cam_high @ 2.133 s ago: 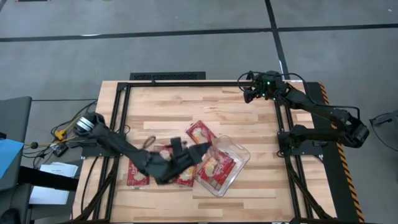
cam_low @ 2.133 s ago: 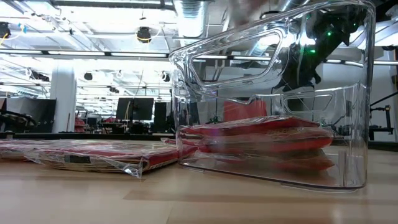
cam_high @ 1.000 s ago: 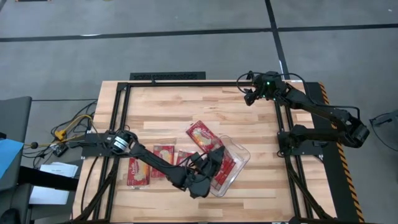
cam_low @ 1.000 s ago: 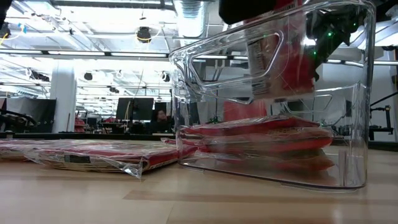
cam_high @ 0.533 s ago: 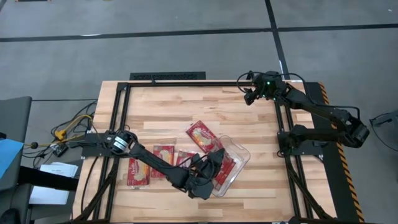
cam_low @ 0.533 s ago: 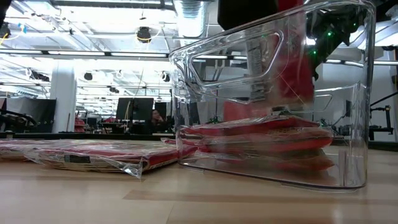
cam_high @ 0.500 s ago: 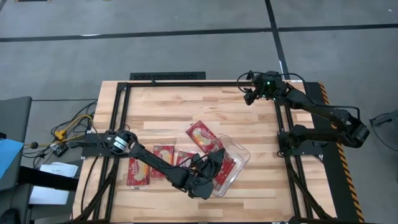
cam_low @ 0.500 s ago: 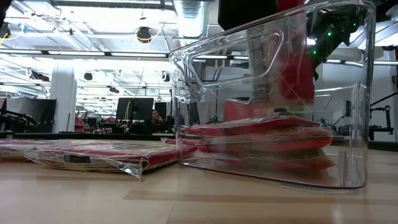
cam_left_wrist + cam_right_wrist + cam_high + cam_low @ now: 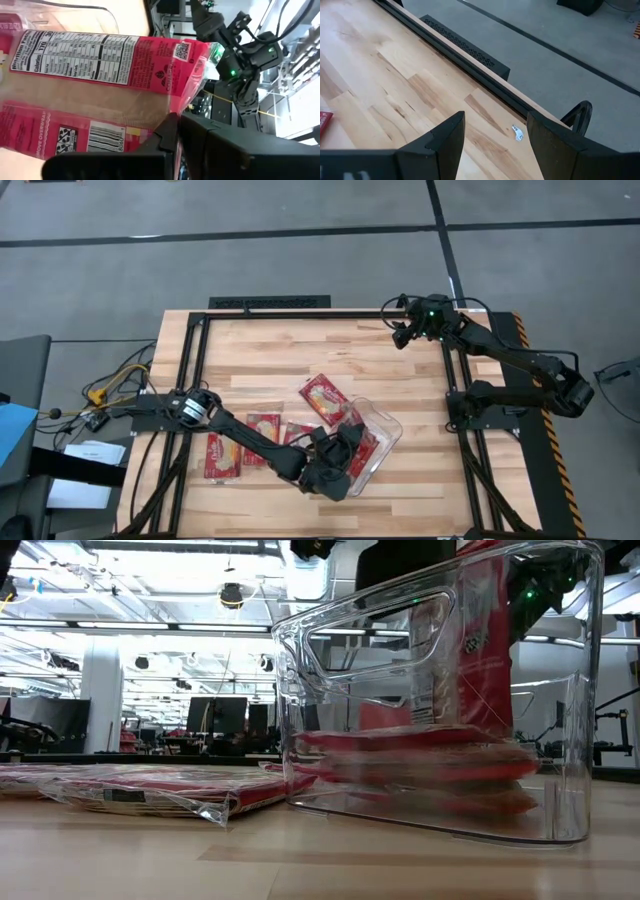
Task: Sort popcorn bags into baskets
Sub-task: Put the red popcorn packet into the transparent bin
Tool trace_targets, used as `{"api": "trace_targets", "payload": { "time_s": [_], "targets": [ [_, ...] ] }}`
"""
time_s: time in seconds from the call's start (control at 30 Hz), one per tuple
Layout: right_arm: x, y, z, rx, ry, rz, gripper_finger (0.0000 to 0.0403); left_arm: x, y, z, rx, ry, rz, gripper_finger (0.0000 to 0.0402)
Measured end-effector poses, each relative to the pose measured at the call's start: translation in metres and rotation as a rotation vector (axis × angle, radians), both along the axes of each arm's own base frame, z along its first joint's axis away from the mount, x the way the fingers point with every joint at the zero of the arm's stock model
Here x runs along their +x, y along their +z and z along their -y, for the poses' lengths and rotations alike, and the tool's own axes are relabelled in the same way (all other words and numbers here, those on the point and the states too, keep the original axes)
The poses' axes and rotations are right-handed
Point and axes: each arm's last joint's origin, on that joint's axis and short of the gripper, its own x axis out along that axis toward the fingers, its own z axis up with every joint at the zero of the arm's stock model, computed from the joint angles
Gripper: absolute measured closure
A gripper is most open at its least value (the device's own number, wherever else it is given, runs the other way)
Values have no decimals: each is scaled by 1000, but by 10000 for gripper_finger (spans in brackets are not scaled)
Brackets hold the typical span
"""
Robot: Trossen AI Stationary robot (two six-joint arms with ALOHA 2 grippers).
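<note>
Gripping one popcorn bag [image 9: 470,635] on edge above the stacked bags inside the clear tub [image 9: 385,430], the left gripper [image 9: 345,448] hangs over the tub's near end. Four more bags [image 9: 262,445] lie flat on the table [image 9: 260,355] beside it. Right gripper [image 9: 495,135] waits at the far corner, fingers apart, holding nothing.

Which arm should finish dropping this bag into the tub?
Left. The left gripper is over the clear tub, shut on a popcorn bag that hangs upright inside it, above the packets already stacked there. The right gripper waits open at the table's far edge, well away.
</note>
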Motion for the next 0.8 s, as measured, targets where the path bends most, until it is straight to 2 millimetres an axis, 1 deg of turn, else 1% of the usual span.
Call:
{"api": "trace_targets", "payload": {
  "time_s": [0.13,0.3,0.57,0.8],
  "targets": [
    [0,0,0,0,1,-1,163,-1,0,2,-4,-11,0,365],
    [0,0,0,-1,2,-3,163,-9,0,18,-9,-51,1,343],
    [0,0,0,0,2,-3,163,-23,-8,37,-25,-70,-14,341],
    [-1,-1,-1,11,3,-13,163,-31,-14,44,-42,-68,-21,341]
  ]
}}
